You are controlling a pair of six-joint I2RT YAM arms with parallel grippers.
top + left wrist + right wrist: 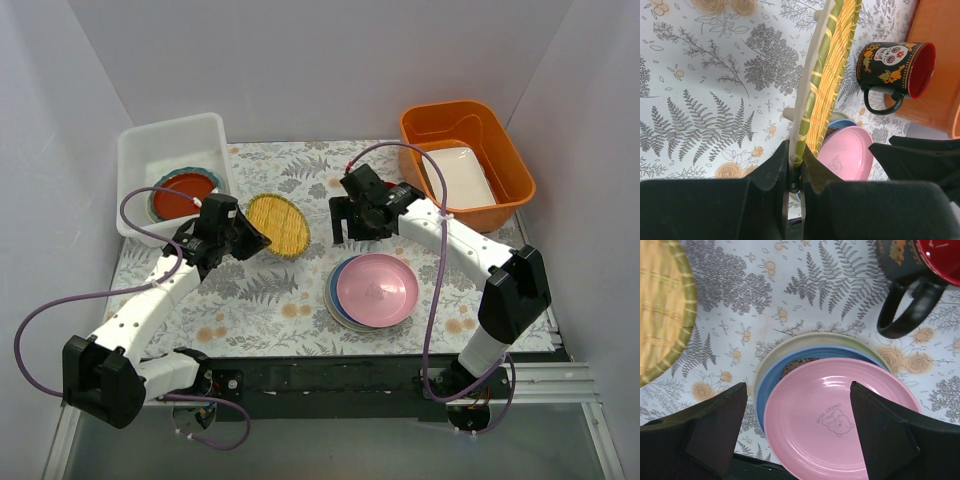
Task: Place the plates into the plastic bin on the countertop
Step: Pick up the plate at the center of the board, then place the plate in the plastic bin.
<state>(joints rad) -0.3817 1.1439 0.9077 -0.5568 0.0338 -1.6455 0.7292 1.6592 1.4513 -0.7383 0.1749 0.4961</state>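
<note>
Straw-yellow plate [832, 85]: your left gripper [796, 162] pinches its rim, plate edge-on between the fingers [772, 185]. Your right gripper [799, 412] is spread wide, clear of the pink plate [825, 405].

Pink plate [815, 405] — tiny lettering, unreadable

The woven plate [277, 225] is straw-yellow (green-rimmed), the top stacked plate [377, 290] pink, the tub [518, 172] orange, the cloth [270, 300] grey-ferned.

The top view looks down from behind onto the whole counter [262, 312]; both wrist views sit close, sharing the pink plate [840, 420] and skull mug [892, 62].
</note>
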